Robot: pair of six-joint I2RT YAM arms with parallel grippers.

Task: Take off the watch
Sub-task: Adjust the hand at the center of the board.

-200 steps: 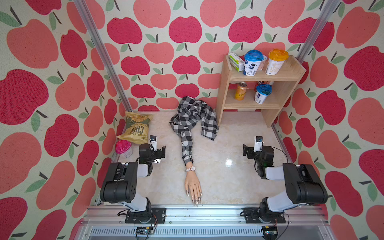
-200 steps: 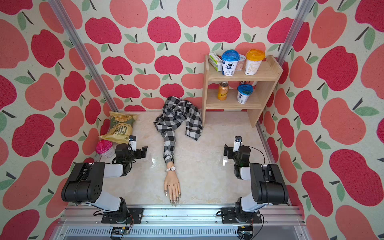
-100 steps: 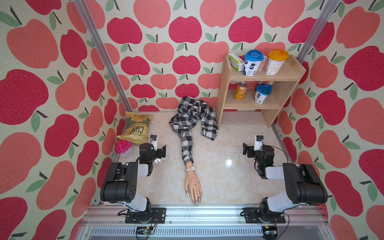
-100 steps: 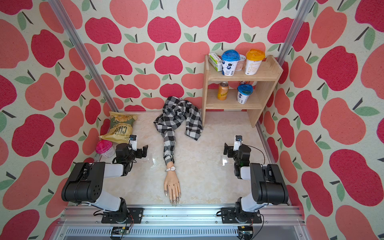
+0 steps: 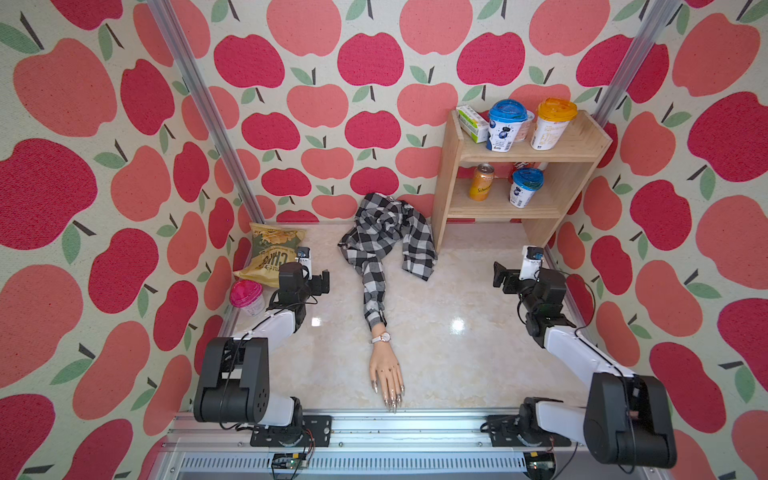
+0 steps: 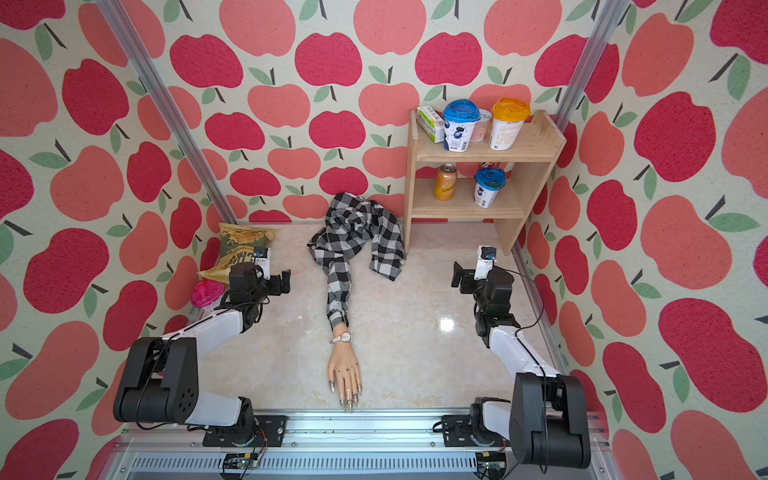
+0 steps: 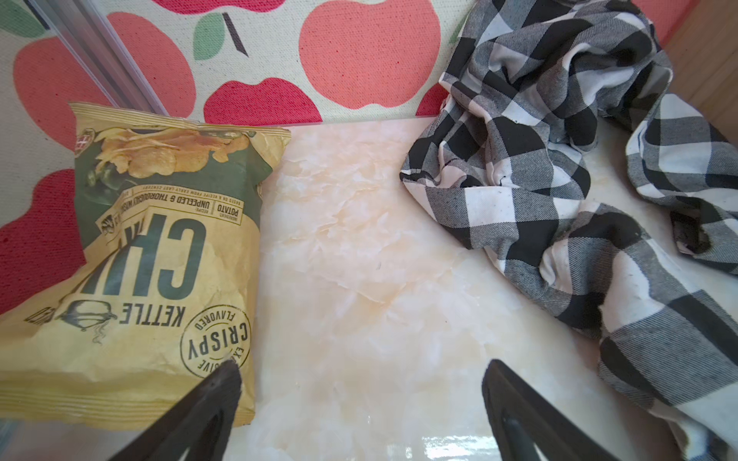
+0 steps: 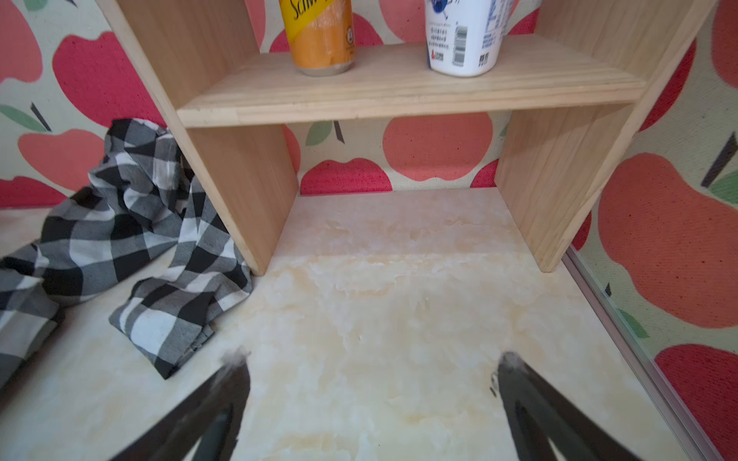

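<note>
Open floor point(image 5: 457, 365) around the watch point(image 5: 382, 338)

Around me: walls point(image 5: 374, 62) papered with red and pink apples. Glossy cream marble bench point(image 5: 457, 365) underneath; wooden two-tier shelf point(image 5: 446, 187) in far corner.

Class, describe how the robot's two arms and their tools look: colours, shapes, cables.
Left arm and right arm match: white tube links between bulky black joint housings, thin black cables looping alongside. Each wrist carries a small white camera box. Left tool and right tool have black, tapering fingers.
</note>
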